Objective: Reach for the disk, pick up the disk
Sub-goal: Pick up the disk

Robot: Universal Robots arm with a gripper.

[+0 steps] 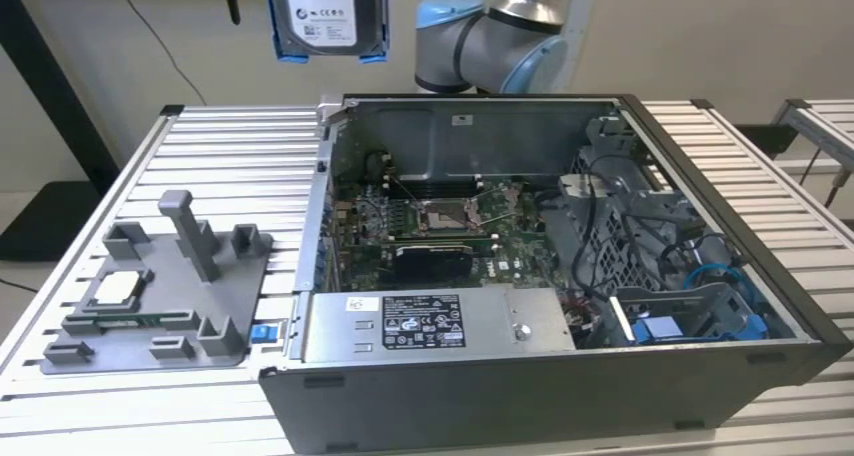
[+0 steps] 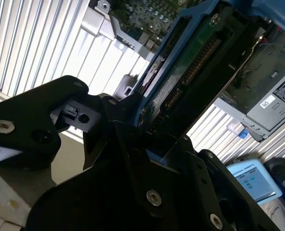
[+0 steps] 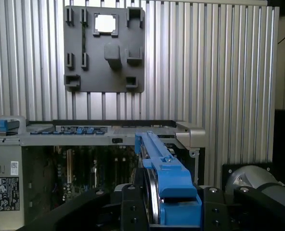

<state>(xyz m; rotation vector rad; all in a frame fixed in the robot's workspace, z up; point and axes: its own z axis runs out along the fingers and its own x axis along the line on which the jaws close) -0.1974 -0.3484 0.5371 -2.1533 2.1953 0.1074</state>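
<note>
The gripper (image 3: 167,211) is clamped on the disk (image 1: 327,16), which hangs upright in the air at 11 o'clock of the open case (image 1: 534,396), above the table (image 1: 214,146); a firm, even squeeze on its blue rails (image 3: 161,163) should, I judge, keep it from slipping.

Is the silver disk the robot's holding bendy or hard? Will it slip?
Probably hard: the disk hangs flat and straight, with no sag. Likely heavy for its size, being metal. It might slip less because the gripper clamps its blue rails.
</note>
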